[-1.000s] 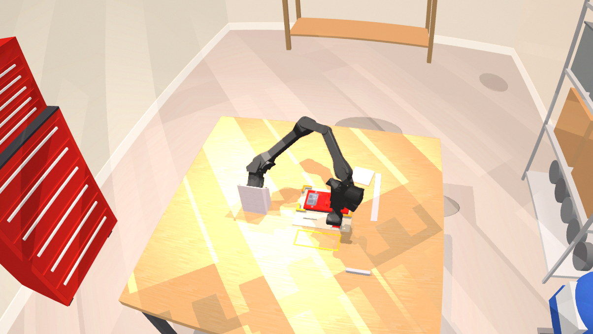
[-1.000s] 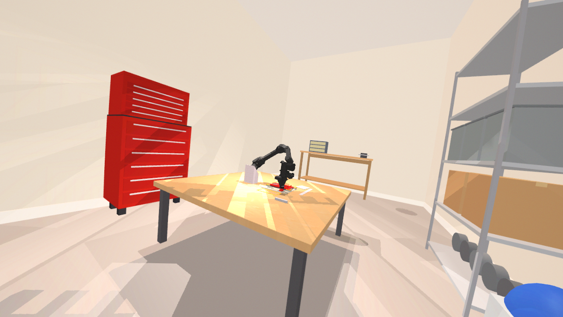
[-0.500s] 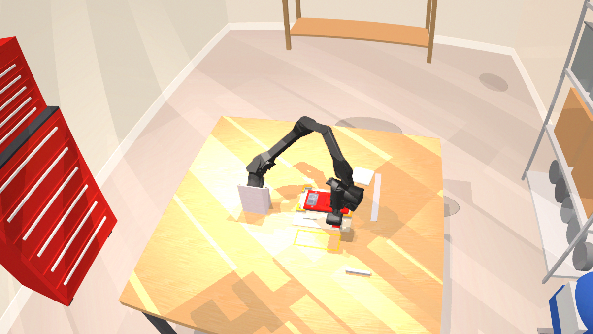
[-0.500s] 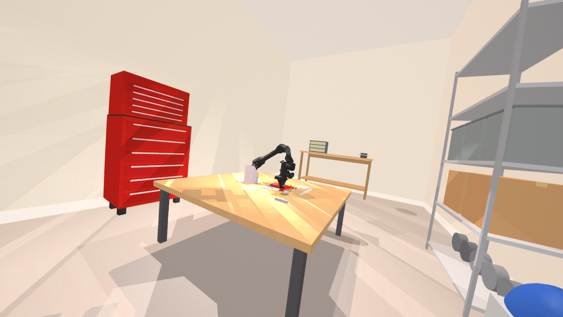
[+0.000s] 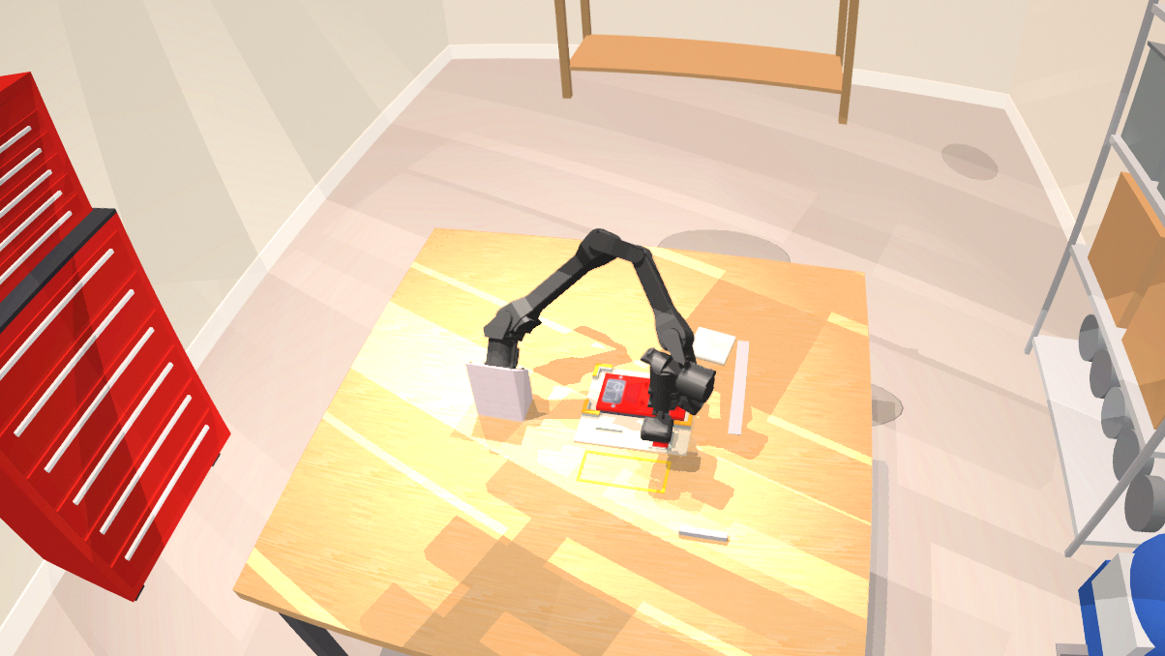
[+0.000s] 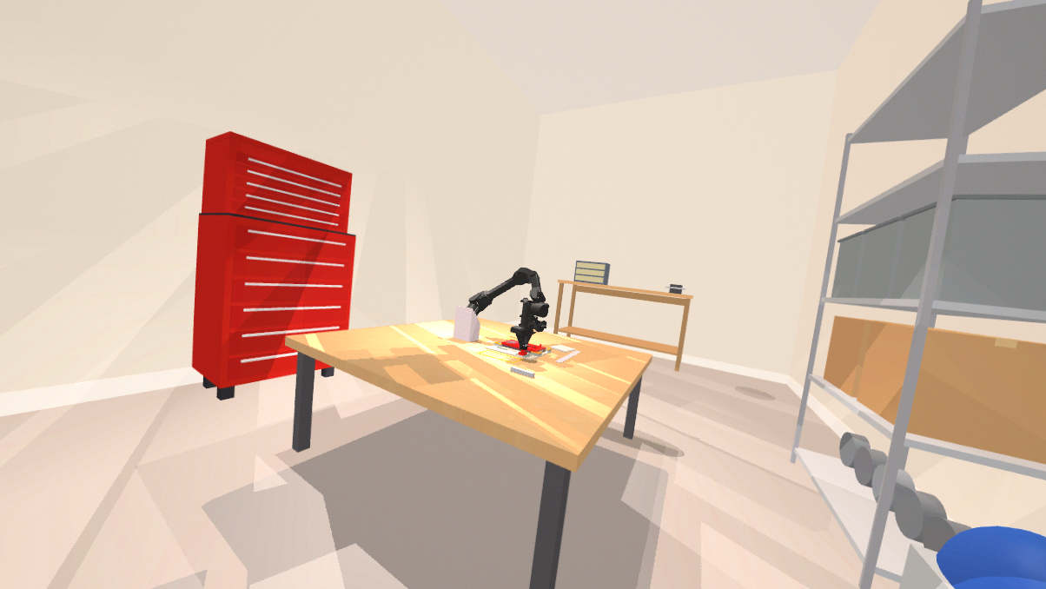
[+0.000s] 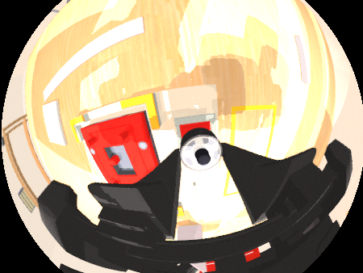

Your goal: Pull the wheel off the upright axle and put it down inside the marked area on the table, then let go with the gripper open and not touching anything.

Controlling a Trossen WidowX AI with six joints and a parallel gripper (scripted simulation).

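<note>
My gripper [image 5: 657,440] [image 6: 523,348] [image 7: 200,149] points down and is shut on the wheel. The wheel [image 7: 190,153], with a pale spoked face and black tyre, sits between the fingertips in the wrist view. In the top and exterior views the gripper hides it. The dark end of the axle [image 7: 202,157] shows in the wheel's hub; how far down the axle the wheel sits cannot be told. The red base block [image 5: 659,444] shows below the wheel. The marked area, a yellow outline [image 5: 619,485] [image 7: 254,107], lies on the table beside the white plate and has nothing standing in it.
A red board [image 5: 635,387] [image 7: 142,125] lies beside the gripper, with yellow corner brackets. The white plate [image 5: 588,433] lies under the base block. A white square [image 5: 714,345] and long strip [image 5: 738,387] lie farther off. A small bar [image 5: 702,534] lies beyond the outline. A pale block [image 5: 498,392] stands near the arm's base.
</note>
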